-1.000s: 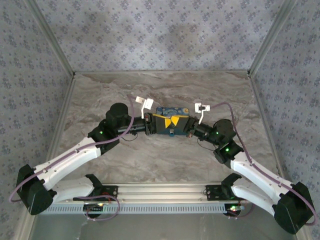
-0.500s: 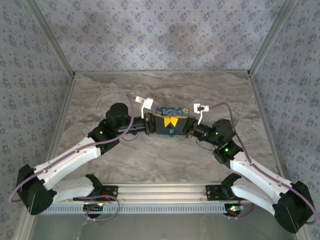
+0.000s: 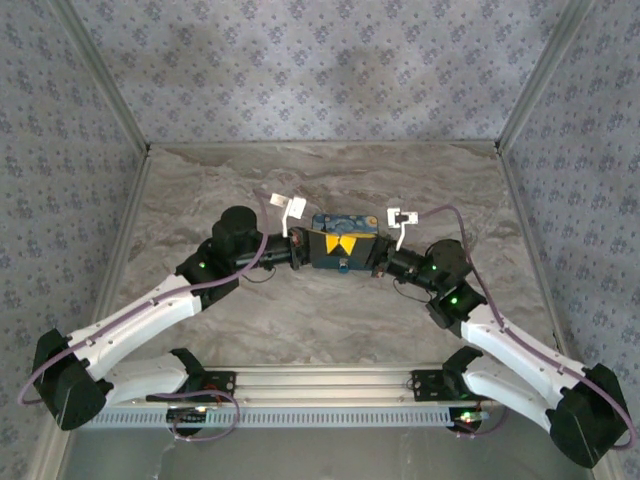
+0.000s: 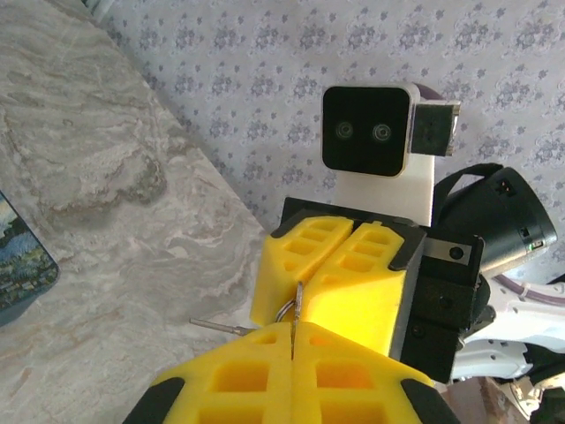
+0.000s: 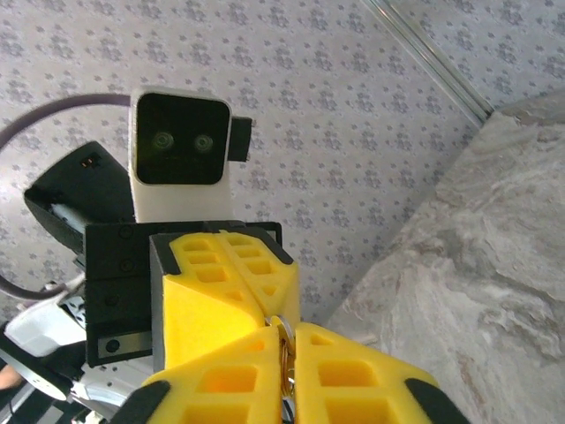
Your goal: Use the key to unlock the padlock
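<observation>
Top external view: the left gripper (image 3: 332, 246) and right gripper (image 3: 352, 245) meet tip to tip, and the padlock (image 3: 342, 265) sits just on the near side of their fingertips. The left jaws are pinched together on a thin metal piece (image 4: 298, 311) — the right jaws clamp a small metal ring (image 5: 284, 334).

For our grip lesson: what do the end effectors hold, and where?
Left end effector and right end effector both pinch one small metal piece at opposite ends; which part unclear.
</observation>
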You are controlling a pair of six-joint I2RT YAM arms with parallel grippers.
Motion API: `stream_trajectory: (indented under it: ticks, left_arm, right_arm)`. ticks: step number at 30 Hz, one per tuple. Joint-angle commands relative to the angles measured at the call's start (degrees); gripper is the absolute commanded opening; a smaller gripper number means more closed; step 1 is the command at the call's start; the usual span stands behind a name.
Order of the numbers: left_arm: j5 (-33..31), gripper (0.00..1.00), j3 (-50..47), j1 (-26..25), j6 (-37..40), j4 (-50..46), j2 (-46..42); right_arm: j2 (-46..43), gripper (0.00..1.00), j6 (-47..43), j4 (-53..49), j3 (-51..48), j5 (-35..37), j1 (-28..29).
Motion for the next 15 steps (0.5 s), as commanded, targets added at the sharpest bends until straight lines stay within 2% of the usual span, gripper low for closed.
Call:
stream_trajectory:
  ticks: [1,4,5,9,13,15]
  left_arm:
    - [0.70,0.00,2.95,0.12,2.85,-4.90,-1.37]
    - [1.76,0.00,5.98,0.39,5.39,-12.10,-0.44]
    - [2.42,0.00,6.99,0.46,6.22,-14.33,0.03]
    - [6.46,0.00,11.63,0.77,9.41,-23.64,2.94]
    - [11.51,0.00,14.45,0.69,10.71,-26.99,5.26]
    - [12.54,0.00,15.55,0.59,11.55,-27.98,5.91]
  right_arm:
    - [-3.40,0.17,-2.80,-6.47,0.03,-1.37,-1.17]
    - [-6.80,0.36,-4.55,-14.05,1.12,-1.80,-3.71]
    - [-7.71,0.38,-5.16,-16.08,1.43,-2.07,-4.59]
    - [-9.54,0.40,-6.92,-21.43,3.50,-6.37,-7.73]
    - [-7.74,0.41,-6.76,-20.32,5.42,-11.77,-8.17]
    - [-6.52,0.46,-6.72,-18.80,6.31,-14.18,-7.33]
